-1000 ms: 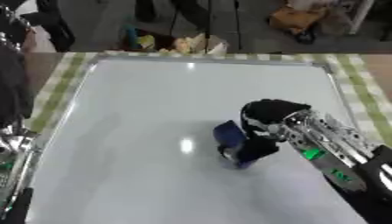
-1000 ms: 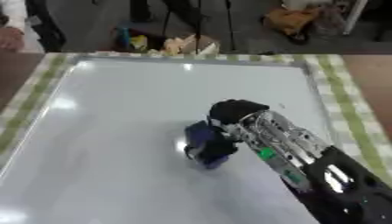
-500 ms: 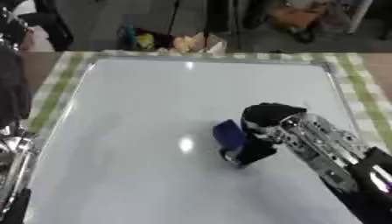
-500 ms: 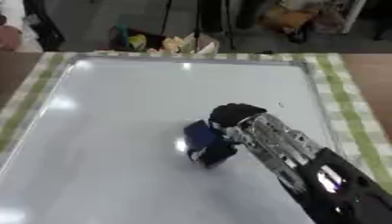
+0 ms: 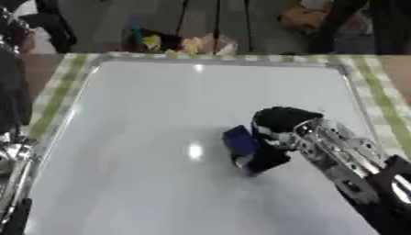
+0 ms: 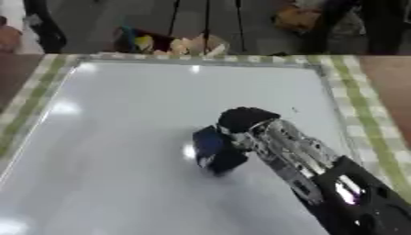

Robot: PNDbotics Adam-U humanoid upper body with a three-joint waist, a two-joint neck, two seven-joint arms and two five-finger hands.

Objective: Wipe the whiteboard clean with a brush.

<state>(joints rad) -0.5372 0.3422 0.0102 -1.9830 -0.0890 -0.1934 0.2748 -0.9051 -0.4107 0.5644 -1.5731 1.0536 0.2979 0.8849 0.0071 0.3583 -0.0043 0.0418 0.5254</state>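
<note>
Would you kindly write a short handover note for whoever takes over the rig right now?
Right hand: shut on the brush, pressing it on the whiteboard a little right of centre.
Left hand: raised, only partly in view at the left edge.
Whiteboard: lies flat on a green checked cloth; a small dark mark can be made out near its right side.
Done: the rest of the visible board looks clean.
Left: probably wiping off that mark and a last check of the area hidden under the brush and hand, then lift the brush away.

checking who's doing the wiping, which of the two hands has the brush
The right hand, curled round the blue brush on the whiteboard. The left arm shows only at the left edge; its hand is partly in view there.
</note>
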